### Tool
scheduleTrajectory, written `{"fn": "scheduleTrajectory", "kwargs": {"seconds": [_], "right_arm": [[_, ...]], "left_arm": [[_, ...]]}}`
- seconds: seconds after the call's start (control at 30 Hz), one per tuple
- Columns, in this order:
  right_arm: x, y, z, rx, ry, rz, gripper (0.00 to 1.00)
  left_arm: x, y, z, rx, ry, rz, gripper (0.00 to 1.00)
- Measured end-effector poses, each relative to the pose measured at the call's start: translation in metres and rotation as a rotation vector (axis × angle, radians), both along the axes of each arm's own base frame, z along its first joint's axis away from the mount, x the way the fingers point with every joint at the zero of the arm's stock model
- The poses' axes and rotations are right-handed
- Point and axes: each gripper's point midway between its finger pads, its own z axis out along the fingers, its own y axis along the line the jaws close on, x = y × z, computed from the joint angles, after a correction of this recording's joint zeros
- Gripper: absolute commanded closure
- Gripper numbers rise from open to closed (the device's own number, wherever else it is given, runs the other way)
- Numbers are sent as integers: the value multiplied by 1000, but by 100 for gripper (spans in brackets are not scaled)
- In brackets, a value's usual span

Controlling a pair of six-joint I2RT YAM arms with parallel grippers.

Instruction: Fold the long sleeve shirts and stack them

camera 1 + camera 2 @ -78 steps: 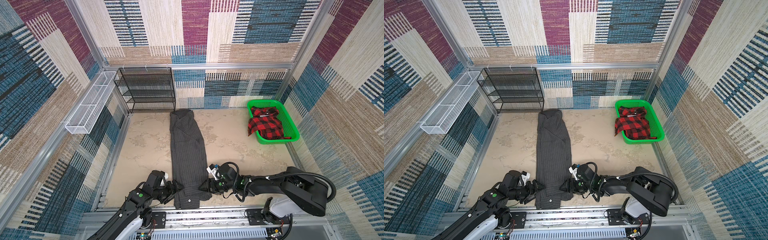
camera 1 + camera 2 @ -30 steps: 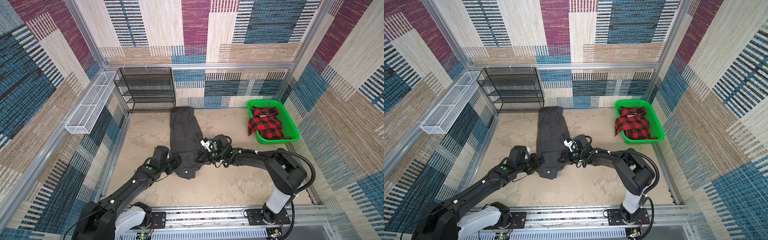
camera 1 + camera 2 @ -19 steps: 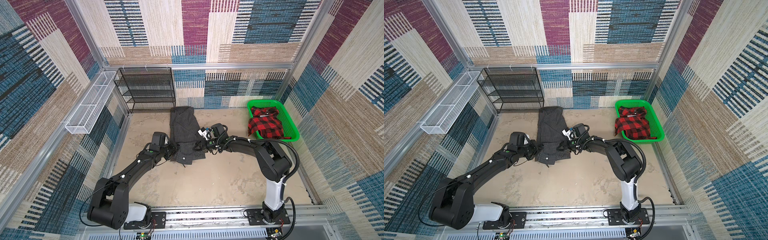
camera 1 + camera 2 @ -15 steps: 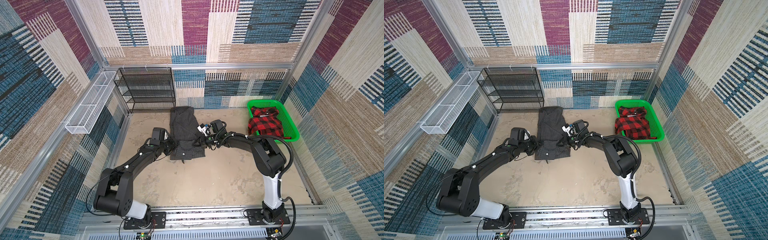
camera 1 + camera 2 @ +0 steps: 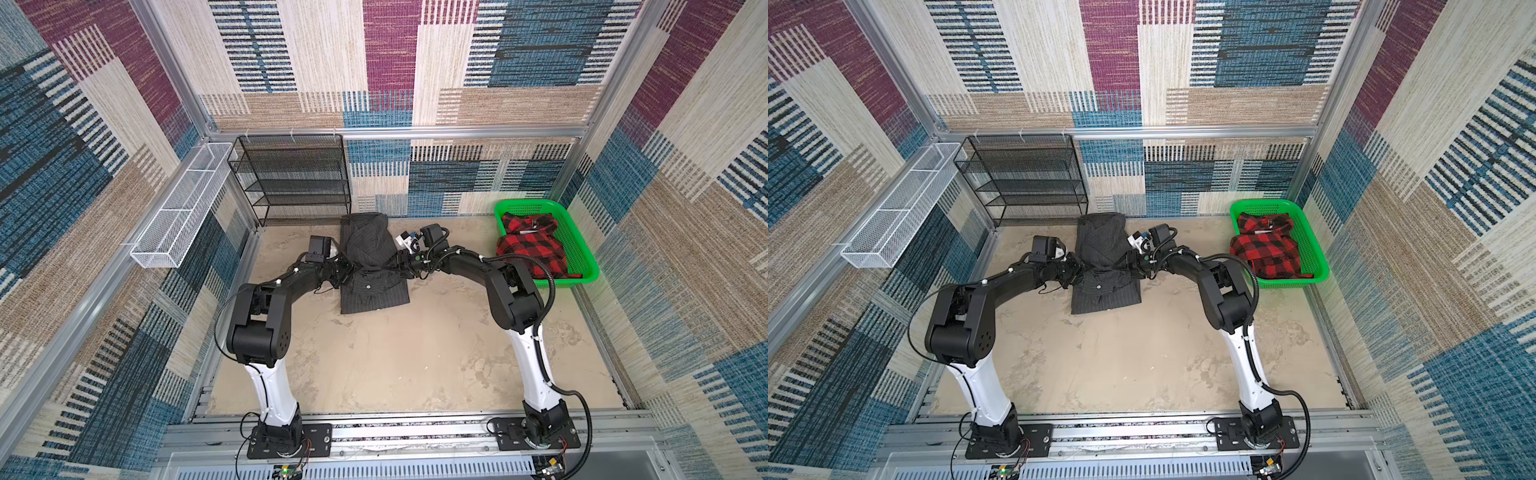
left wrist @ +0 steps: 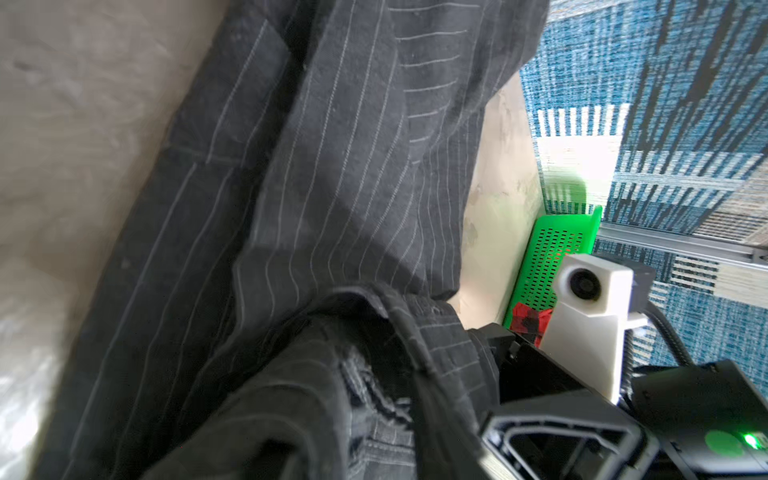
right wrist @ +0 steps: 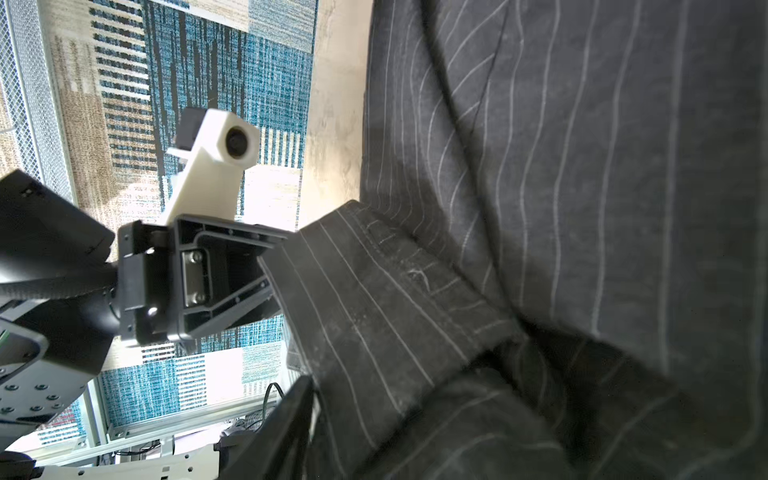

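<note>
Past the middle of the sandy table (image 5: 395, 353) lies the charcoal pinstripe shirt (image 5: 374, 291). It is doubled over, its near fold slanting and its far end at the table's far edge. The left gripper (image 5: 344, 271) sits at the shirt's left side; the right wrist view shows its jaws parted with the hem between them. The right gripper (image 5: 400, 266) touches the right side, and it is not clenched. If either pulls away with cloth snagged, the fold could drag open. The red-and-black check shirt (image 5: 530, 249) lies crumpled in the green basket (image 5: 573, 279) at the far right corner.
</note>
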Motion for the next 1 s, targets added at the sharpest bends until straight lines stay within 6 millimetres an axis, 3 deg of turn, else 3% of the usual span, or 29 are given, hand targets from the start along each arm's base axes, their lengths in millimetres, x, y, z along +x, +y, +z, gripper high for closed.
{"fn": "scheduleTrajectory", "kwargs": {"seconds": [0.07, 0.13, 0.37, 0.43, 0.5, 0.6, 0.77, 0.87, 1.0], "right_arm": [[3, -2, 2, -1, 0, -4, 33], [7, -4, 6, 2, -11, -10, 20], [25, -2, 15, 5, -57, -14, 6], [29, -1, 15, 2, -64, -17, 5], [33, 0, 14, -1, -73, -21, 4], [36, 0, 14, -8, -77, -26, 4], [37, -3, 14, -30, -84, -45, 4], [32, -8, 24, -44, -107, -57, 7], [20, -13, 47, -82, -187, -69, 27]], "left_arm": [[7, 1, 1, 0, 1, 4, 47], [13, 4, 4, -1, -5, 10, 43], [35, 22, 15, -2, -21, 53, 39], [46, 29, 26, -4, -37, 66, 31], [60, 33, 34, -9, -55, 75, 24], [75, 37, 37, -24, -50, 76, 2], [84, 39, 31, -37, 1, 77, 1], [86, 39, 30, -62, 31, 90, 1], [82, 42, 22, -113, 95, 129, 1]]}}
